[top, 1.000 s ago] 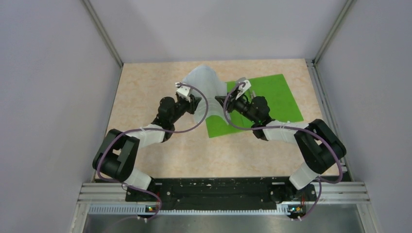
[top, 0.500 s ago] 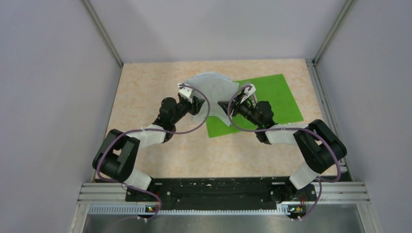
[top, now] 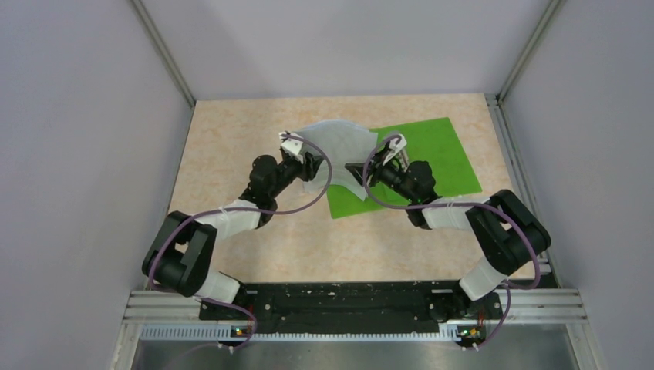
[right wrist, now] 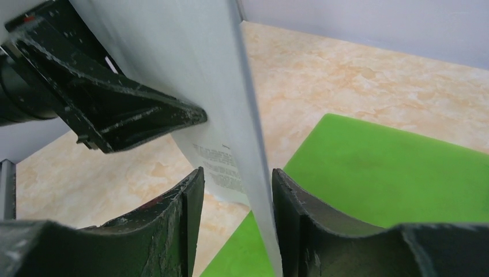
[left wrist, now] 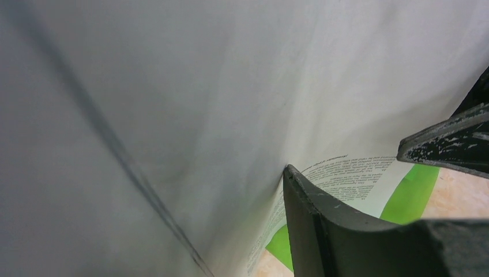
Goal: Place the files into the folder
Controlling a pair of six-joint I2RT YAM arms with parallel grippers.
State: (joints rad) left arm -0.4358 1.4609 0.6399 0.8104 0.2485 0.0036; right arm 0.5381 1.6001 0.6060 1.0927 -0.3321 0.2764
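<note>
Arms on both sides stretched away from the near edge and leaned in toward each other over the far middle of the table (top: 231, 139). The left arm (top: 231, 212) bent at its elbow and pointed up and to the right. The right arm (top: 463, 212) bent the same way and pointed up and to the left.

The left gripper (top: 311, 166) sat at the left edge of the files (top: 335, 150). In its own camera, white paper filled almost the whole view, and only one of its own dark fingers (left wrist: 323, 231) showed, pressed against the sheet. I could not tell whether this gripper was spread or pinching.

The right gripper (right wrist: 236, 179) sat at the right edge of the files. Its two fingers stood a little apart, with the paper edge running between them. A small gap showed on one side, so it was not squeezing the sheet.

The files were held upright between the grippers, partly over the left end of the green folder (top: 432, 154) and partly over the table. The folder lay flat at the far right.
</note>
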